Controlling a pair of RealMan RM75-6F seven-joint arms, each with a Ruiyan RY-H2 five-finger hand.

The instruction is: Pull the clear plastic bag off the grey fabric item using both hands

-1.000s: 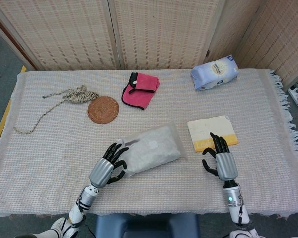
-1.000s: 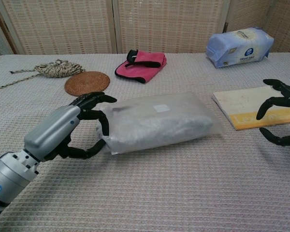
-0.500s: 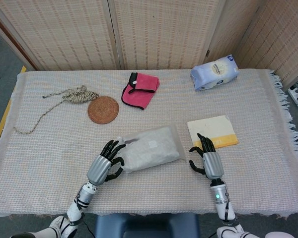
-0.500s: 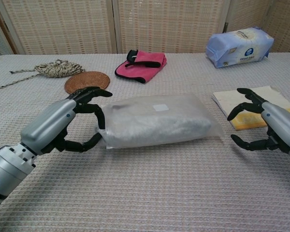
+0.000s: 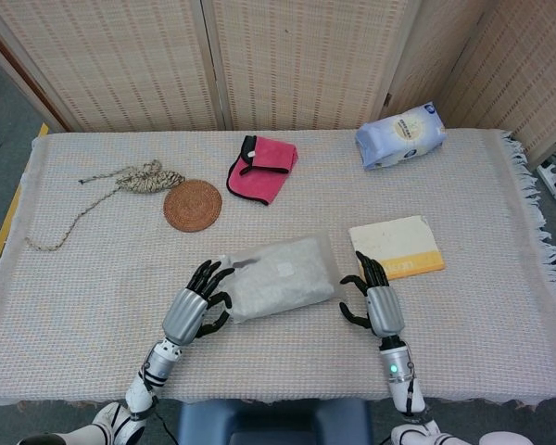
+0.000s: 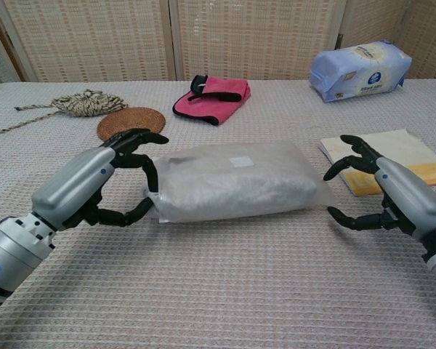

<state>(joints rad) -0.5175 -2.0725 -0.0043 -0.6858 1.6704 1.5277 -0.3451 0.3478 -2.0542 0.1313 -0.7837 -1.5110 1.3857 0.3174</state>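
**Both robot hands flank the bagged fabric on the desk**

Woven screens stand behind your desk (image 5: 93, 278), which is covered in a pale textured cloth. Near its middle lies the grey fabric item (image 6: 236, 185), fully inside the clear plastic bag (image 6: 316, 190).

Your left arm reaches in low from the near left. The left robot hand (image 6: 94, 185) sits at the bag's left end with fingers (image 6: 142, 138) curved over the top edge and the thumb low beside it; whether it actually pinches the plastic, you cannot tell.

Your right arm comes in from the near right. The right robot hand (image 6: 392, 193) is spread wide and holds nothing, its fingertips just beside the bag's right end, apart from it.

A yellow-edged book (image 5: 396, 247) lies right of the bag. Farther off sit a wipes pack (image 5: 400, 134), pink cloth (image 5: 262, 168), round woven coaster (image 5: 193, 205) and rope (image 5: 139, 179).
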